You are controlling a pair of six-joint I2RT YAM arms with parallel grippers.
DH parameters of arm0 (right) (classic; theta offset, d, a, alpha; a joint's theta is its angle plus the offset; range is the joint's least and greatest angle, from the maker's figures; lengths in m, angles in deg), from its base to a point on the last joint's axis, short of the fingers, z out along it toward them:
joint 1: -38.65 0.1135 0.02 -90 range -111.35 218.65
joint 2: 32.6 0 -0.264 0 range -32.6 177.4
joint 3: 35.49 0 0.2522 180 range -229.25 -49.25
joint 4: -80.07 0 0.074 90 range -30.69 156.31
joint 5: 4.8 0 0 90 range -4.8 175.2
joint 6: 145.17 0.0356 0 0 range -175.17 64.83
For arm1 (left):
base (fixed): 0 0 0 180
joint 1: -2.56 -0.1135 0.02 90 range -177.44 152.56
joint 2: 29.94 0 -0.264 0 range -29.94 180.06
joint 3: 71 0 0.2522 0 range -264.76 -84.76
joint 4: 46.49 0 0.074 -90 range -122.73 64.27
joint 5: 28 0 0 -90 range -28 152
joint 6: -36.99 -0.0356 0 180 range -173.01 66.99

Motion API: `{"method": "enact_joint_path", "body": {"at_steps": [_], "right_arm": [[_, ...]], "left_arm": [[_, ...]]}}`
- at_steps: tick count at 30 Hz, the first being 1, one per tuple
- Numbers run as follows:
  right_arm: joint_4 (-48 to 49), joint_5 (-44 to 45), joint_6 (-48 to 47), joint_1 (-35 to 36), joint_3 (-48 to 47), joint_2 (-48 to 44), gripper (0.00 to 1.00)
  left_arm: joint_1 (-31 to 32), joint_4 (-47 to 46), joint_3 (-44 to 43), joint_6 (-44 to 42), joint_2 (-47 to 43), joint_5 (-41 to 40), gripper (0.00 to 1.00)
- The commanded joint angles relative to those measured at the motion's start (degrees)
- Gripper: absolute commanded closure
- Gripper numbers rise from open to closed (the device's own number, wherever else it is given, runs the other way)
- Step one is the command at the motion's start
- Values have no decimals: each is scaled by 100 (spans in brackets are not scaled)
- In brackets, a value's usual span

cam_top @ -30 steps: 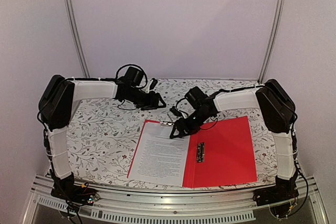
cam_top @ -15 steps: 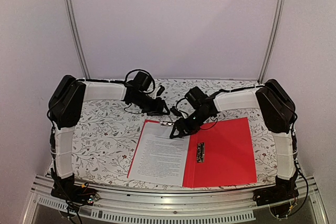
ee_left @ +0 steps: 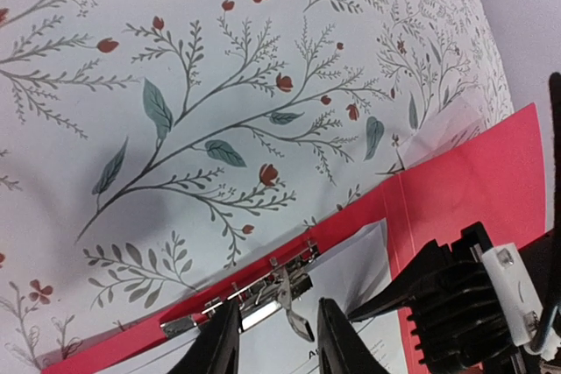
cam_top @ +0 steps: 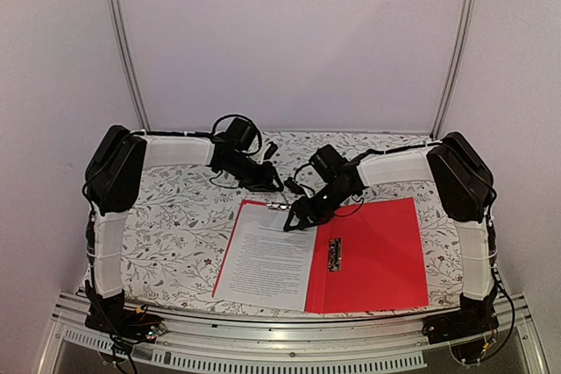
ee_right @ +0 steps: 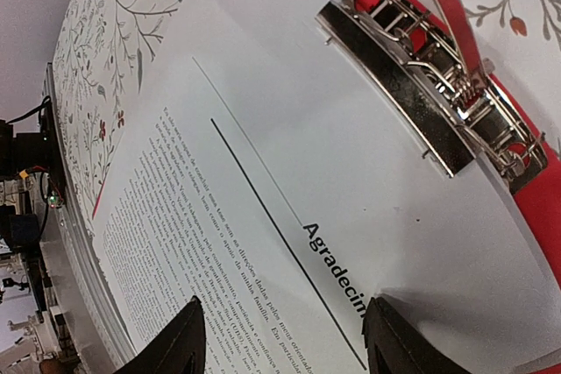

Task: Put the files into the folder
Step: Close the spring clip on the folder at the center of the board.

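Left end effector [ee_left: 277, 326] has swung onto the clip [ee_left: 254, 299], fingers [ee_left: 219, 343] narrowly apart astride its lever [ee_left: 294, 313] (clip runs along the folder [ee_left: 473, 172] edge); right end effector [ee_right: 283, 313], spread, sits just beside the clip.

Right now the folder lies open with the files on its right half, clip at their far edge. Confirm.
Wrong half: the files lie on the left half of the folder, as the top external view shows. The rest holds.
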Motion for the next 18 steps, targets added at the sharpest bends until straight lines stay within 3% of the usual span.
{"method": "enact_joint_path", "body": {"at_steps": [1,18], "right_arm": [[-127,217,-63,10,209,134,38],[-153,353,-33,13,249,162,40]], "left_arm": [[52,113,-132,-78,212,-5,71],[35,93,-63,-45,232,57,93]]}}
